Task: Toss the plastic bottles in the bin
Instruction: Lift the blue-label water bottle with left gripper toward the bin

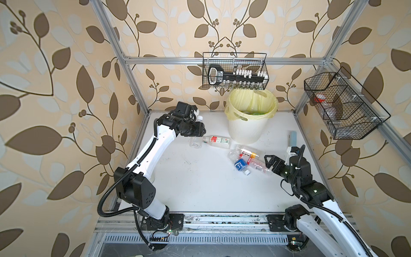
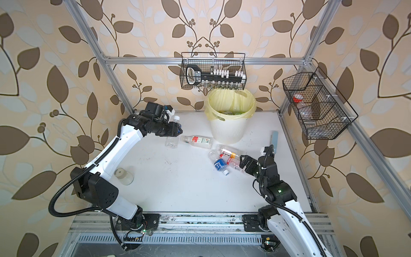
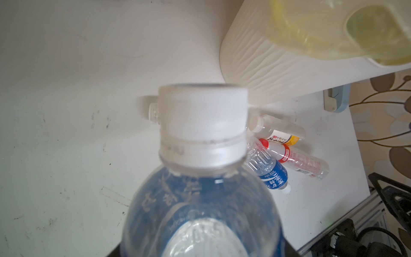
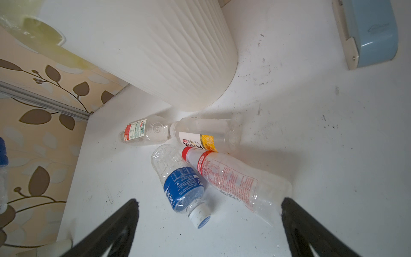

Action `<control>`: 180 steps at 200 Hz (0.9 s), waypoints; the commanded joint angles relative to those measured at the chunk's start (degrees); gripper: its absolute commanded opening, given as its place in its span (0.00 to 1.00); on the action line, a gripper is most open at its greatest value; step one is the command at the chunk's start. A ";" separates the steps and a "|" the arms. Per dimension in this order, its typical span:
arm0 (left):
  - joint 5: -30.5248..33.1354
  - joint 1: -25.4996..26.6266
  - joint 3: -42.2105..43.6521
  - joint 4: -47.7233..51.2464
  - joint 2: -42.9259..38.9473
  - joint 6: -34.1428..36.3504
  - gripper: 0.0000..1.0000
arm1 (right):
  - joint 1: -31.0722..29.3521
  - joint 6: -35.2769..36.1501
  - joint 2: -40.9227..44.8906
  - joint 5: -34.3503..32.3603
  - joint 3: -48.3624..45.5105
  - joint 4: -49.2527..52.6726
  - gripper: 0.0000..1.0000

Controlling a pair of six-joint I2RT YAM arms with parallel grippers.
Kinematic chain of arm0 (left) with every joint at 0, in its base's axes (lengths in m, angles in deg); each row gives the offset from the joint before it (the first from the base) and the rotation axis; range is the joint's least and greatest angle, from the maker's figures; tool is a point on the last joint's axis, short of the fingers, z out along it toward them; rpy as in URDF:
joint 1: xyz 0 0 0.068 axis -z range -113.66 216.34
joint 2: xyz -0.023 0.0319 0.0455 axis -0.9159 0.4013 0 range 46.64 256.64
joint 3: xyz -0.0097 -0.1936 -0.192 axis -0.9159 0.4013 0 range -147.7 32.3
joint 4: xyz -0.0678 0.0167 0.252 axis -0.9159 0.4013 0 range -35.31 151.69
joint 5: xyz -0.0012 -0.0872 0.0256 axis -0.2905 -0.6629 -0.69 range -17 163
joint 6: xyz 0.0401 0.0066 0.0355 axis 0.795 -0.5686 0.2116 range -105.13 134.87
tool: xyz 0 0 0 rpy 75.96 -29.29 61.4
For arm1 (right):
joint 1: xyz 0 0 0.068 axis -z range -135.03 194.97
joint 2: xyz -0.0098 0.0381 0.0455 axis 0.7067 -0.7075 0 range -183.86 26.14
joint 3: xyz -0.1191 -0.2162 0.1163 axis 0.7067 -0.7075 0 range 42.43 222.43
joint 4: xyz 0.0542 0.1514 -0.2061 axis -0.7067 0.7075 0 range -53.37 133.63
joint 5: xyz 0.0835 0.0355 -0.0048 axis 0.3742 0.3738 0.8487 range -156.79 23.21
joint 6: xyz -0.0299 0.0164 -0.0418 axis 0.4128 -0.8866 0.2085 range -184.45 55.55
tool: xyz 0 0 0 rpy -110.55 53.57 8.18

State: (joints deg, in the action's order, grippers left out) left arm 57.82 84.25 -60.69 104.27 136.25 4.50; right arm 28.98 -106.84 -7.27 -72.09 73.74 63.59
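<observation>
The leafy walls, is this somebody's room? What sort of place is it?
Probably a robot test booth, not a home: wallpaper panels on a metal frame, with a left arm and a right arm mounted at a white table.

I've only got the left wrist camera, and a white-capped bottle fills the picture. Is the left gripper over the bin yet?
Observer: No. In a top view the left gripper, shut on the white-capped bottle, is raised left of the bin, short of its rim.
Operator: What's the right gripper doing?
Observer: The right gripper is open, close to the base end of the red-capped bottle.
Operator: Anything I'm missing?
Observer: A clear bottle, seemingly upright, stands near the left edge of the table.
</observation>
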 commanded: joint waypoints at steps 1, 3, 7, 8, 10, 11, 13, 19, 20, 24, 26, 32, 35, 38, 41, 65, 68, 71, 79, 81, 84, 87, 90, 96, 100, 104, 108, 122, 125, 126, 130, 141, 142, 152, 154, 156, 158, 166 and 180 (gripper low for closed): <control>-3.42 -0.33 -3.60 0.28 -2.06 0.90 0.53 | -0.62 -1.02 0.91 0.14 -1.07 -0.86 1.00; -3.58 -0.29 -3.67 0.19 -2.04 0.84 0.53 | -0.67 -1.03 0.89 0.10 -1.01 -0.79 1.00; -3.77 -0.33 -4.01 0.04 -2.08 0.72 0.53 | -0.68 -1.03 0.90 -0.08 -0.99 -0.62 1.00; -3.83 -0.33 -4.11 0.00 -2.03 0.72 0.53 | -0.70 -1.07 0.94 -0.11 -0.94 -0.61 1.00; -3.94 -0.33 -4.30 -0.07 -1.99 0.77 0.53 | -0.71 -1.08 1.03 -0.14 -0.96 -0.53 1.00; -4.01 -0.33 -4.39 -0.09 -1.98 0.78 0.53 | -0.78 -1.10 1.05 -0.19 -0.96 -0.47 1.00; -4.05 -0.33 -4.57 -0.16 -1.98 0.77 0.53 | -0.74 -1.11 1.06 -0.22 -0.91 -0.39 1.00; -4.24 -0.32 -5.03 -0.42 -1.90 0.71 0.53 | -0.88 -1.10 1.11 -0.39 -0.77 -0.20 1.00; -4.24 -0.33 -5.15 -0.42 -1.90 0.66 0.53 | -0.84 -1.11 1.13 -0.36 -0.79 -0.18 1.00; -4.24 -0.31 -5.41 -0.58 -1.89 0.57 0.53 | -0.91 -1.07 1.14 -0.54 -0.80 -0.03 1.00; -4.31 -0.32 -5.64 -0.68 -1.89 0.54 0.53 | -0.91 -1.10 1.15 -0.58 -0.74 0.01 1.00; -4.40 -0.38 -6.20 -0.87 -1.76 0.44 0.53 | -0.97 -1.15 1.26 -0.80 -0.73 0.20 1.00; -4.54 -0.37 -6.47 -1.02 -1.75 0.42 0.53 | -0.98 -1.26 1.31 -0.87 -0.75 0.30 1.00; -4.73 -0.38 -6.67 -1.13 -1.72 0.44 0.53 | -0.99 -1.29 1.39 -0.93 -0.76 0.36 1.00; -4.93 -0.35 -6.86 -1.35 -1.71 0.42 0.53 | -1.10 -1.29 1.48 -0.87 -0.85 0.42 1.00; -5.74 -0.35 -9.01 -2.99 -1.41 -0.03 0.53 | -1.37 -1.47 2.11 -1.79 -1.28 0.66 1.00; -5.82 -0.34 -9.24 -3.19 -1.37 -0.17 0.53 | -1.38 -1.62 2.18 -1.90 -1.40 0.64 1.00; -5.89 -0.38 -9.57 -3.40 -1.36 -0.26 0.54 | -1.45 -1.55 2.18 -1.94 -1.45 0.59 1.00; -6.44 -0.33 -10.29 -4.13 -1.35 -0.51 0.54 | -1.44 -1.55 2.23 -2.04 -1.54 0.51 1.00; -6.55 -0.36 -10.46 -4.36 -1.31 -0.65 0.54 | -1.44 -1.55 2.28 -2.07 -1.63 0.54 1.00; -6.73 -0.40 -10.60 -4.71 -1.35 -0.87 0.54 | -1.44 -1.55 2.25 -2.15 -1.68 0.62 1.00; -6.91 -0.34 -10.73 -5.16 -1.35 -1.06 0.54 | -1.42 -1.44 2.28 -2.19 -1.69 0.61 1.00; -7.03 -0.40 -10.92 -5.71 -1.36 -1.25 0.54 | -1.41 -1.44 2.23 -2.24 -1.69 0.63 1.00; -7.43 -0.38 -11.03 -6.70 -1.45 -1.69 0.55 | -1.46 -1.39 2.16 -2.30 -1.65 0.64 1.00; -7.64 -0.36 -11.20 -7.48 -1.51 -2.15 0.55 | -1.47 -1.37 2.12 -2.34 -1.62 0.64 1.00; -7.83 -0.34 -11.37 -8.22 -1.53 -2.55 0.55 | -1.42 -1.27 2.00 -2.42 -1.56 0.55 1.00; -8.01 -0.29 -11.56 -8.98 -1.55 -3.04 0.55 | -1.45 -1.29 1.95 -2.51 -1.58 0.55 1.00; -8.83 -0.38 -12.12 -11.68 -1.36 -4.67 0.55 | -1.47 -1.29 1.69 -2.55 -1.51 0.24 1.00; -9.06 -0.41 -12.27 -12.27 -1.28 -5.04 0.55 | -1.48 -1.33 1.64 -2.65 -1.56 0.20 1.00; -9.11 -0.37 -12.33 -12.47 -1.28 -5.16 0.55 | -1.49 -1.36 1.57 -2.63 -1.54 0.20 1.00; -9.38 -0.34 -12.43 -13.24 -1.21 -5.68 0.55 | -1.45 -1.38 1.55 -2.58 -1.46 0.04 1.00; -10.19 -0.33 -12.73 -15.61 -0.90 -7.06 0.55 | -1.55 -1.43 1.28 -2.61 -1.60 -0.22 1.00; -10.29 -0.33 -12.78 -15.81 -0.91 -7.14 0.55 | -1.57 -1.45 1.31 -2.61 -1.60 -0.23 1.00; -10.86 -0.33 -13.08 -17.69 -0.55 -8.17 0.56 | -1.55 -1.41 1.15 -2.69 -1.60 -0.41 1.00; -10.97 -0.36 -13.27 -18.01 -0.43 -8.35 0.56 | -1.58 -1.41 1.09 -2.70 -1.60 -0.46 1.00; -11.05 -0.34 -13.40 -18.33 -0.38 -8.59 0.56 | -1.59 -1.39 1.03 -2.74 -1.60 -0.49 1.00; -11.22 -0.38 -13.57 -18.68 -0.19 -8.83 0.56 | -1.59 -1.38 0.97 -2.77 -1.60 -0.50 1.00; -11.88 -0.34 -14.44 -19.63 0.40 -9.34 0.56 | -1.53 -1.38 0.77 -2.98 -1.51 -0.51 1.00; -12.57 -0.30 -16.37 -20.58 1.67 -10.54 0.56 | -1.55 -1.29 0.63 -3.34 -1.34 -0.45 1.00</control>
State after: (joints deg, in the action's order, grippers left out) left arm 48.62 84.25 -72.34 90.74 136.77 -2.73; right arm 27.71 -107.52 -6.49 -73.90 73.06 63.70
